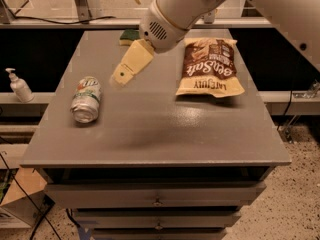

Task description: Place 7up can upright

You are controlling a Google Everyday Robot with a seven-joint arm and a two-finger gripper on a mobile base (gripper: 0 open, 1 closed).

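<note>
Bottle w/ pump top (19,85) at far left, off the table, on a lower ledge beside it.

Grey table (165,129), drawer fronts (157,194) below the top.

7up can (86,99) on the left part of the table top, lying on its side, not upright. Long axis runs roughly away from the camera; one shiny metal end faces the viewer. Green lettering on the upper side.

Gripper (121,77) up and to the right of the can, near it but clearly apart, no contact. Pale yellow, angled down-left from the white arm (165,21). Has hold of nothing. How far open: cannot tell from this angle. Prob. hovering above the surface rather than resting on it; height hard to judge.

Green-yellow sponge (129,35) at the back edge of the table, partly hidden behind the arm.

Brown snack bag (210,66) on the right part of the table, lying flat, well apart from the can.
</note>
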